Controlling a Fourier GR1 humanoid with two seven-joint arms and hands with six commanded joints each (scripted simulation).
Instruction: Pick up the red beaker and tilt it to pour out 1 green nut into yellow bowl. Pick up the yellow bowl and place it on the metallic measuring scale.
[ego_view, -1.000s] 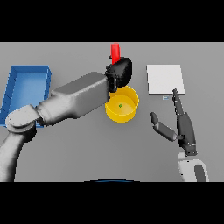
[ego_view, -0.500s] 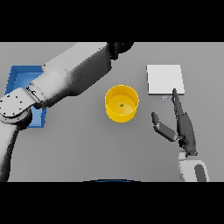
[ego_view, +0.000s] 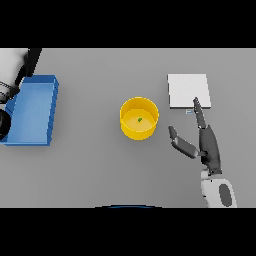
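Observation:
The yellow bowl stands upright at the table's middle, and one green nut lies inside it. To its right at the back lies the flat metallic scale. My right hand rests open on the table right of the bowl, fingers pointing at the scale's near edge and thumb turned toward the bowl, touching neither. My left arm shows only at the far upper left above the blue tray; a dark part at its end may be the hand. The red beaker is not in view.
A blue rectangular tray sits at the left edge of the table, partly under my left arm. Open grey tabletop lies between the tray and the bowl and in front of the bowl.
My left arm has swung from over the bowl back to the far left, and the red beaker it held has gone out of sight. The right hand has shifted slightly to the left; the bowl has stayed put.

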